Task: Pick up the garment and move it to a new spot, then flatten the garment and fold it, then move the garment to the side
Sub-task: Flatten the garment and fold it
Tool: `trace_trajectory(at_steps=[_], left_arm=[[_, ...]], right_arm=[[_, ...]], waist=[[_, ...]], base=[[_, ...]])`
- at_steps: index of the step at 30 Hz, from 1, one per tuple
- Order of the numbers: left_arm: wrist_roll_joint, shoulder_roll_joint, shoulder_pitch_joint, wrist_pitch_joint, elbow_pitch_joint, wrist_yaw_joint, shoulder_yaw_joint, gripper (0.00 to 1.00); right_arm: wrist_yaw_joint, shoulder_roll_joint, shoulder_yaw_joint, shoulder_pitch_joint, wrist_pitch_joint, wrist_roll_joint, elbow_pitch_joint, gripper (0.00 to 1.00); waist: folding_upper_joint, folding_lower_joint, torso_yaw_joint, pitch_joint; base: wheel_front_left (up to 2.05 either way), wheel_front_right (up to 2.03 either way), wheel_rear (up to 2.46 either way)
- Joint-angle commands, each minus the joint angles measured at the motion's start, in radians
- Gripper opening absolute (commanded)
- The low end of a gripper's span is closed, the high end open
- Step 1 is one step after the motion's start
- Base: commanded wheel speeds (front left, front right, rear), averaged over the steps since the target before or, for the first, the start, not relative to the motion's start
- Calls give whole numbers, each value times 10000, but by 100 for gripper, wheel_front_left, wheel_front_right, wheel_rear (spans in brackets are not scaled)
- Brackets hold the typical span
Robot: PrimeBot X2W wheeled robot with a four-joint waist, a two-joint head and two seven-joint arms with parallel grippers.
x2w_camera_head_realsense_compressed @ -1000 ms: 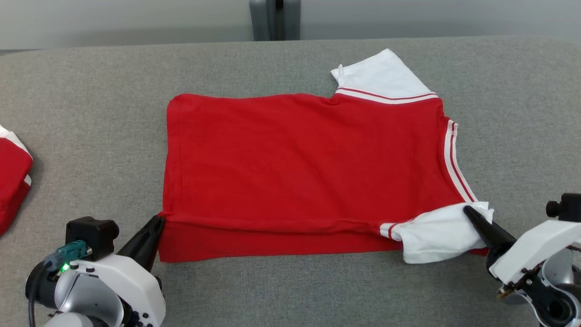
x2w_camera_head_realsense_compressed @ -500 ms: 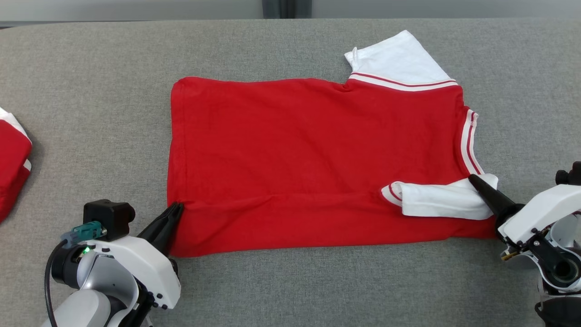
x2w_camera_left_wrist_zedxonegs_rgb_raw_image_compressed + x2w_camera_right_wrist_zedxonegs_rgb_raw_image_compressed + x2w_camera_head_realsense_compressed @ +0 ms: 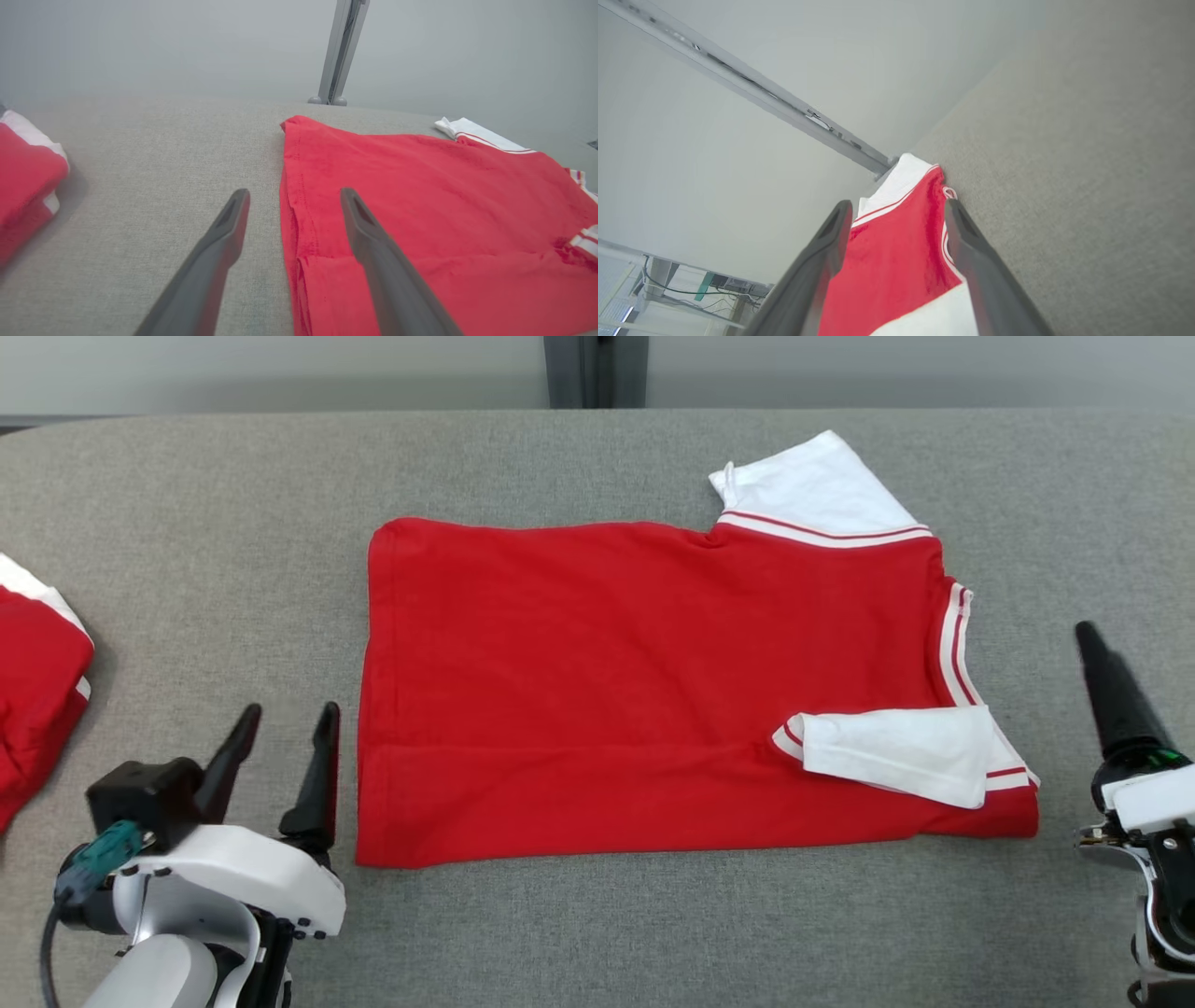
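On the bench (image 3: 187, 523) | garment (image 3: 653, 681) flat, long axis left-right | left pincer (image 3: 290, 709) gaping, empty, just beside it, nearer | right pincer (image 3: 897, 205) gaping, empty, farther off

Red garment (image 3: 607, 681), white sleeves (image 3: 812, 481), white trim (image 3: 952, 644) striped red. Plain grey woven tabletop (image 3: 187, 523). Left of black-fingered, white-bodied left end effector (image 3: 290, 709), another red-and-white garment (image 3: 37, 691).

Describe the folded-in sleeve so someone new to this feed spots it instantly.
On the grey table, find the big red garment spread at the centre. At its near right corner a white sleeve lies folded over the red body. The other white sleeve sticks out past the far edge onto bare table instead.
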Motion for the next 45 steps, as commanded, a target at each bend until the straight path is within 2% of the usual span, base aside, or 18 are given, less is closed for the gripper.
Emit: trace_trajectory(at_steps=[1, 5, 11, 16, 21, 29, 45], left_arm=[[109, -54, 127, -292, -118, 193, 186, 100], [223, -99, 334, -818, -275, 499, 457, 100], [730, -38, 590, -1532, -353, 885, 571, 100], [1076, -29, 731, -1702, -329, 1089, 406, 100], [1348, -18, 1074, -1768, -232, 1312, 191, 100], [1518, -22, 1602, -1608, -357, 1625, -92, 100], [1538, 23, 1276, -1414, -228, 1562, -280, 100]], right_arm=[[22, -64, 79, 273, -603, -388, -388, 100], [22, -226, 436, 597, -1642, -1310, -1146, 100], [20, -862, 1599, 1228, -3287, -3585, -2039, 100], [22, -1098, 2293, 1786, -3909, -5179, -2198, 100], [22, -929, 2505, 2394, -3973, -6060, -1890, 100], [22, -653, 2578, 2936, -3781, -6564, -1402, 100], [20, -556, 2634, 2768, -3628, -6570, -1255, 100]], waist=[[0, 1, -39, -159], [0, 1, -102, -400], [0, 1, -207, -831], [0, 1, -267, -1165], [0, 1, -336, -1521], [0, 1, -433, -1830], [0, 1, -382, -1780]], base=[[0, 0, 0], [0, 0, 0], [0, 0, 0], [0, 0, 0], [0, 0, 0], [0, 0, 0], [0, 0, 0]])
